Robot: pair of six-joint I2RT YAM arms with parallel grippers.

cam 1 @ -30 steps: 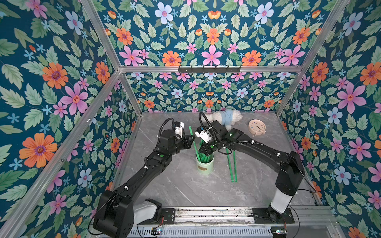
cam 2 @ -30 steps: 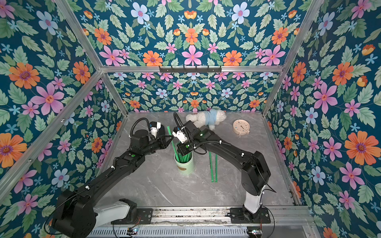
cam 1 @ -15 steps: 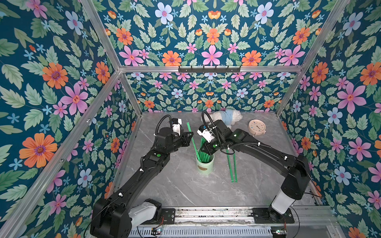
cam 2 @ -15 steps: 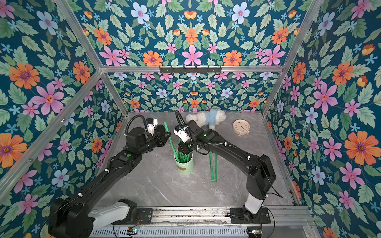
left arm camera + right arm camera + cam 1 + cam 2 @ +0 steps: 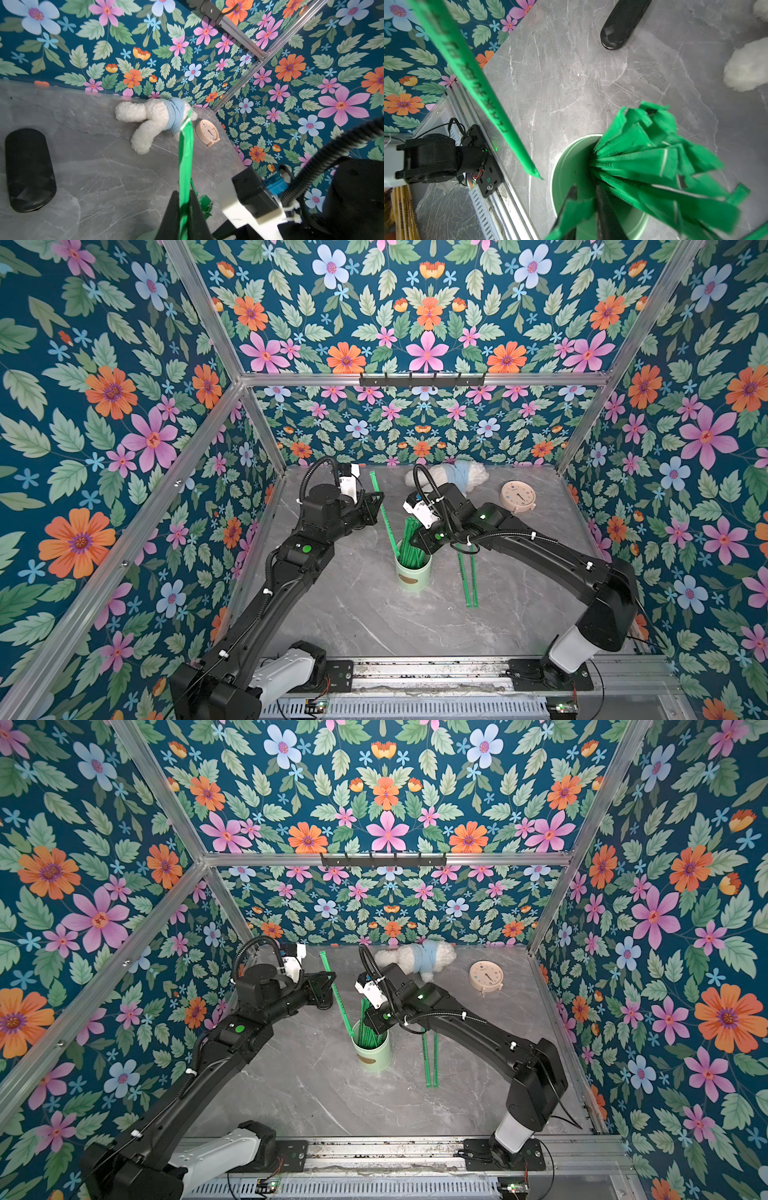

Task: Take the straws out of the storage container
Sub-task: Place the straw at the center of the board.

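One straw [image 5: 388, 533], pinched in the left gripper [image 5: 376, 506], has its tip at the storage container [image 5: 411, 583] rim and likely goes onto the desk [image 5: 374, 614] next; right gripper [image 5: 420, 543] spread unclear

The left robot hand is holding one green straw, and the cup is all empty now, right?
Not quite. The left gripper does hold one green straw, but the cup is not empty: a bunch of green straws stands in it, as the right wrist view shows.

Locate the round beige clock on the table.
In both top views the clock sits near the far right corner of the table, just right of the plush toy.
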